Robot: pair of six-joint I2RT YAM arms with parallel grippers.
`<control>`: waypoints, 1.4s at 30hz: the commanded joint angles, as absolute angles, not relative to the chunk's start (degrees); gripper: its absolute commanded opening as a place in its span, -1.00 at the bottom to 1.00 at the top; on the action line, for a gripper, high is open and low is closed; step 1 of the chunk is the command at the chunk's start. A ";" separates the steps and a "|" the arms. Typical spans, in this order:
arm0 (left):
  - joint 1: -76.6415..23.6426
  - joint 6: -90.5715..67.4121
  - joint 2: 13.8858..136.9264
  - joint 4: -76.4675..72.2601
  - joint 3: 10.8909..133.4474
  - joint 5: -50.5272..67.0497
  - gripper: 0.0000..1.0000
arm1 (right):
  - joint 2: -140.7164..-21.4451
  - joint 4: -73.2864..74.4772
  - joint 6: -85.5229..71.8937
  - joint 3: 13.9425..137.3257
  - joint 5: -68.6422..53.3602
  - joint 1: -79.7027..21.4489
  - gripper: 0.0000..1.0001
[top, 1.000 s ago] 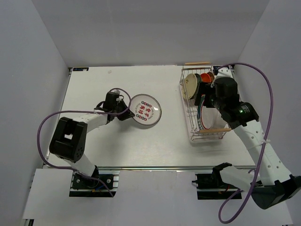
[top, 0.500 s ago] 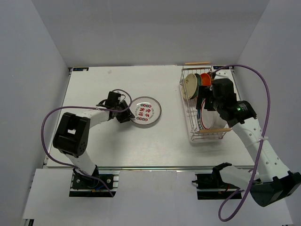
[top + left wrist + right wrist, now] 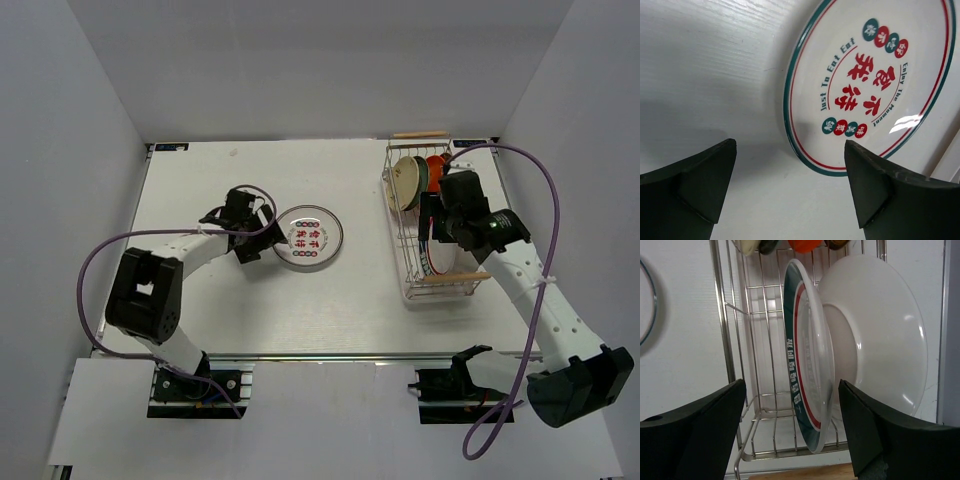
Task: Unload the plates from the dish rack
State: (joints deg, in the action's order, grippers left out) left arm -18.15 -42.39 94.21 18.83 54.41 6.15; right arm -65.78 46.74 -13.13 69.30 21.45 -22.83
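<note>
One lettered plate (image 3: 310,238) out, flat on table (image 3: 200,320), just beyond empty, wide-spread left gripper (image 3: 790,185). Right gripper (image 3: 790,435) wide astride upright green-rimmed plate (image 3: 805,365) in dish rack (image 3: 420,288), not yet closed. White plate (image 3: 880,340) and more behind, yet to unload.

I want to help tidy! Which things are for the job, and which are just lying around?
For the job:
- plate on the table
- green-rimmed plate
- white plate
- cream plate
- rack

Not part of it:
- purple cables
- table
</note>
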 commanded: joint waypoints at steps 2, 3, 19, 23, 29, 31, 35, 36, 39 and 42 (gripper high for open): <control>-18.02 -41.40 87.90 23.46 57.13 1.85 0.96 | -66.70 48.25 -13.88 68.47 24.78 -22.76 0.55; -18.02 -41.31 86.76 24.16 57.39 0.98 0.96 | -66.97 48.77 -14.06 68.55 25.05 -22.68 0.52; -18.02 -42.36 74.27 27.86 52.83 -5.88 0.96 | -69.52 51.76 -15.91 70.48 31.02 -22.76 -0.61; -18.02 -42.45 72.60 28.12 52.30 -5.98 0.96 | -70.31 53.43 -15.91 72.51 32.78 -22.94 -0.80; -18.02 -42.10 69.53 28.13 51.86 -6.68 0.96 | -69.61 53.53 -14.51 77.24 31.38 -22.85 -1.00; -18.02 -42.10 68.82 28.65 51.86 -6.94 0.96 | -68.91 53.44 -13.89 78.74 30.85 -22.85 -1.00; -18.02 -41.93 67.33 29.09 51.94 -7.38 0.96 | -68.20 53.53 -12.58 82.52 30.94 -22.85 -1.00; -18.02 -41.84 66.80 29.35 52.03 -7.38 0.96 | -68.12 53.61 -12.22 84.18 31.02 -22.76 -1.00; -18.02 -41.75 66.10 29.53 52.47 -7.47 0.96 | -68.64 54.40 -11.25 88.57 32.95 -23.11 -1.00; -18.02 -41.66 65.92 29.53 52.47 -7.56 0.96 | -69.26 54.67 -10.37 92.09 33.31 -23.11 -1.00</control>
